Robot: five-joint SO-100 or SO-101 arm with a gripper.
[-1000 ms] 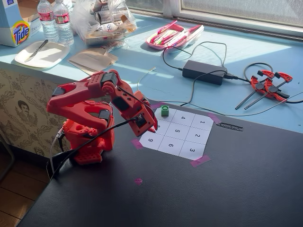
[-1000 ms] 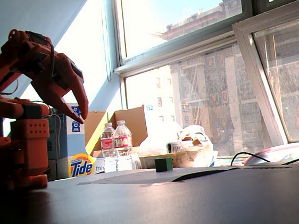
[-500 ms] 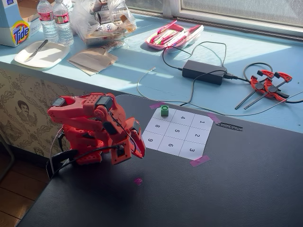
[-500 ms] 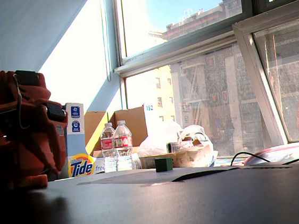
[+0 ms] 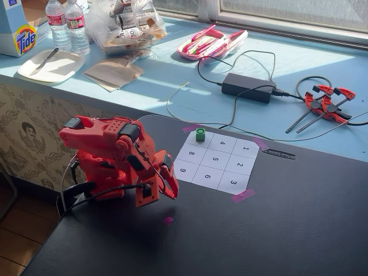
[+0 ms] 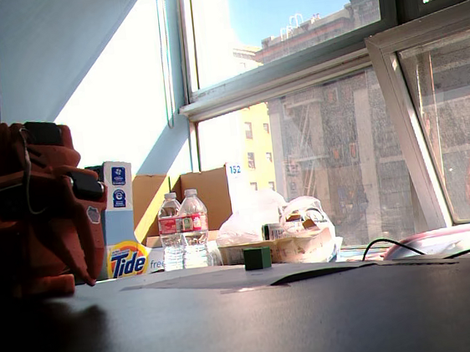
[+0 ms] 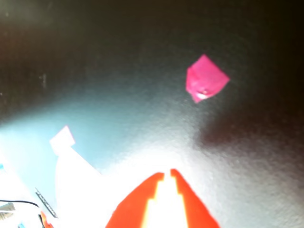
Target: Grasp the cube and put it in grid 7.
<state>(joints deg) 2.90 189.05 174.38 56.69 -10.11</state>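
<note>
The small green cube stands on grid 7, the far left corner cell of the white numbered sheet in a fixed view. It also shows in the low fixed view, upright on the sheet. The red arm is folded low at the left, well apart from the cube. My gripper points down at the black table. In the wrist view my gripper shows its red fingertips almost touching, with nothing between them.
A scrap of pink tape lies on the black table near the gripper, also in the wrist view. Pink tape holds the sheet's corners. A power brick, cables, red clamps, bottles and a plate lie on the blue sill behind.
</note>
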